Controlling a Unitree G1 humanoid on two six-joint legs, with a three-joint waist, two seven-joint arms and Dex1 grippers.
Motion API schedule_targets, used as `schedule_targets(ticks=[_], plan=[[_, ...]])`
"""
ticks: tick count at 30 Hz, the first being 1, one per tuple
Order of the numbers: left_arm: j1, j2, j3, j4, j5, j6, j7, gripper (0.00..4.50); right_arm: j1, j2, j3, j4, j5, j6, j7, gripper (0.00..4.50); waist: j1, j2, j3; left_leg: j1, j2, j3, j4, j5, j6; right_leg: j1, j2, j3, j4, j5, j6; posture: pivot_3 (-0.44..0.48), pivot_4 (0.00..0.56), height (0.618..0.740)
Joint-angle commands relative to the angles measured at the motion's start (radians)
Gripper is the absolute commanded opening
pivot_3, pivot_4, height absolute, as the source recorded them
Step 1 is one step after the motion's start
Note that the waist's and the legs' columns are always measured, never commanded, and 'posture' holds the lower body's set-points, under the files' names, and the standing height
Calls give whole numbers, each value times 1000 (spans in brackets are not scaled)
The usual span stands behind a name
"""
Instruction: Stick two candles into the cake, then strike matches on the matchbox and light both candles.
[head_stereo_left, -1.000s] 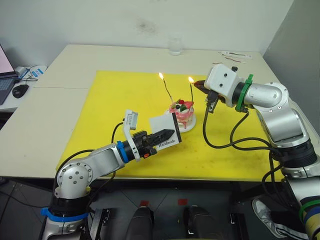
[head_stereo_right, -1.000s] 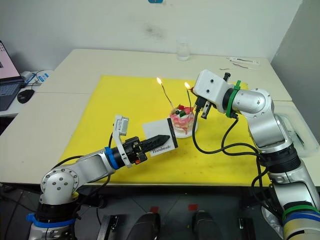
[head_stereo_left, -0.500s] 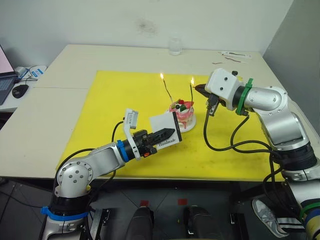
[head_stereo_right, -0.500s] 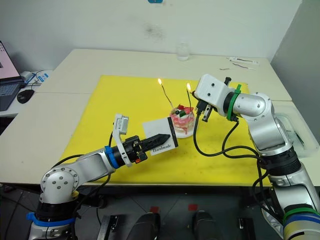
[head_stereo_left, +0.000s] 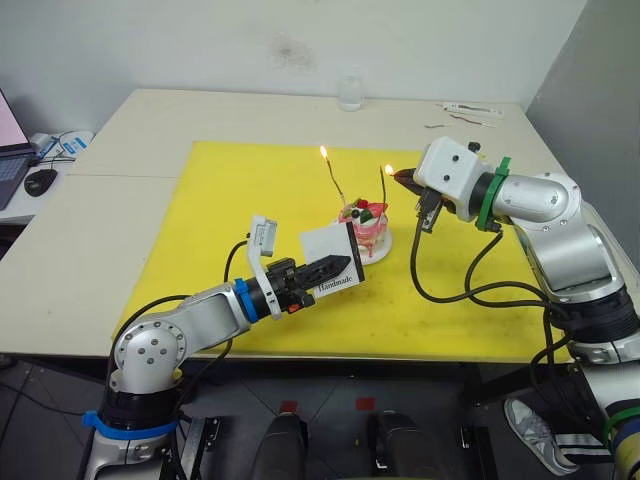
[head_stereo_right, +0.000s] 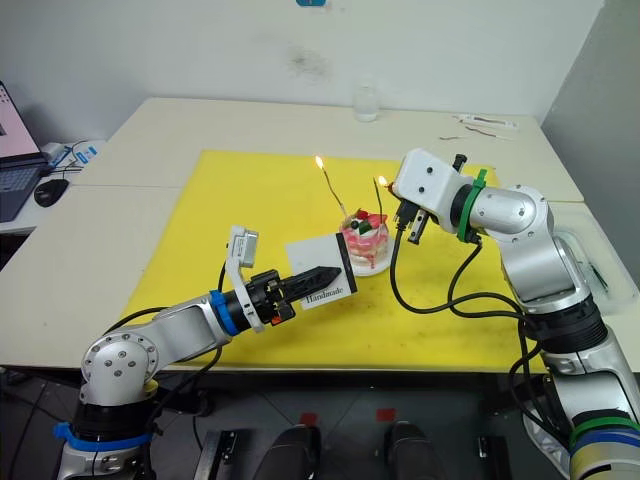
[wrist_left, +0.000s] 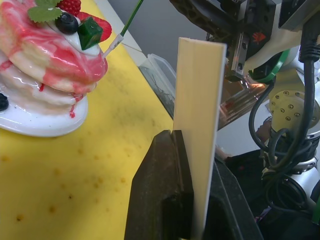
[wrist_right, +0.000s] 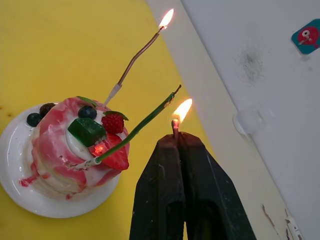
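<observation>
**Burning match drawn back from the second candle**

Right gripper (wrist_right: 176, 136) pinches a burning match (wrist_right: 175, 125), now retreated just right of the cake (head_stereo_left: 366, 229); the green candle (wrist_right: 137, 130) wick shows no flame. Left gripper (head_stereo_left: 335, 267) clamps the matchbox (head_stereo_left: 333, 260) beside the cake; the far candle (head_stereo_left: 334, 181) burns.

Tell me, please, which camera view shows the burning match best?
The right wrist view: the match stands clamped in the right gripper, its flame beside the green candle's tip. In both eye views only a small flame shows at that gripper.
</observation>
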Motion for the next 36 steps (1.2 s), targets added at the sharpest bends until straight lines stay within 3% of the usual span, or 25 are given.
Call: schedule_targets(ticks=[1, 36], plan=[[-18, -7, 0, -10, -15, -1, -9, 0, -9, -10, -37, -41, 5, 0, -1, 28, 0, 0, 0, 0, 0, 0, 0, 0, 0, 0, 0, 0, 0, 0, 0, 0, 150, 740], [-12, -6, 1, -24, -22, -4, 0, 0, -49, 23, -19, -25, 0, -13, 11, 28, 0, 0, 0, 0, 0, 0, 0, 0, 0, 0, 0, 0, 0, 0, 0, 0, 150, 740]])
